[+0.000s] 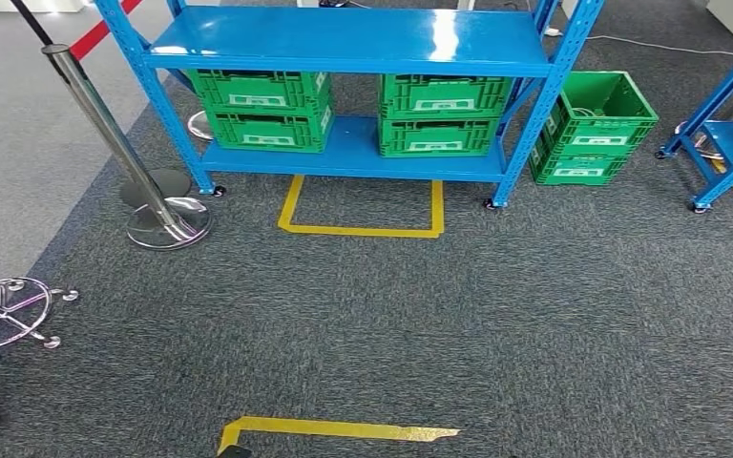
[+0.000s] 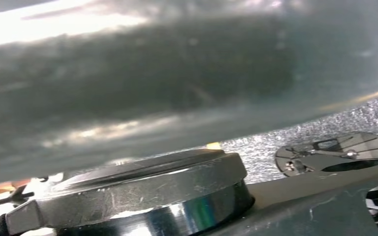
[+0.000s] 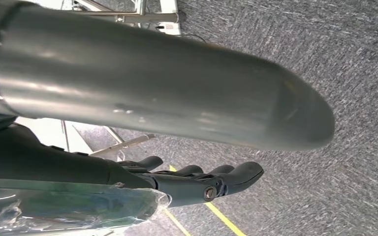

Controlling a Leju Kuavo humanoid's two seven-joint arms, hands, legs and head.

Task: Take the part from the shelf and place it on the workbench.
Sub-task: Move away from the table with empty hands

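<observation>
Lying against the right hand (image 3: 197, 184), clear plastic film (image 3: 69, 209).

White labels on the green crates (image 1: 262, 107) are too small to read

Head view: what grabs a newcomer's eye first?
The blue shelf straight ahead, with green crates on its lower level and two more stacked green crates on the carpet at its right. In front of it, a yellow tape outline on the grey floor; at left, a chrome stanchion.
</observation>
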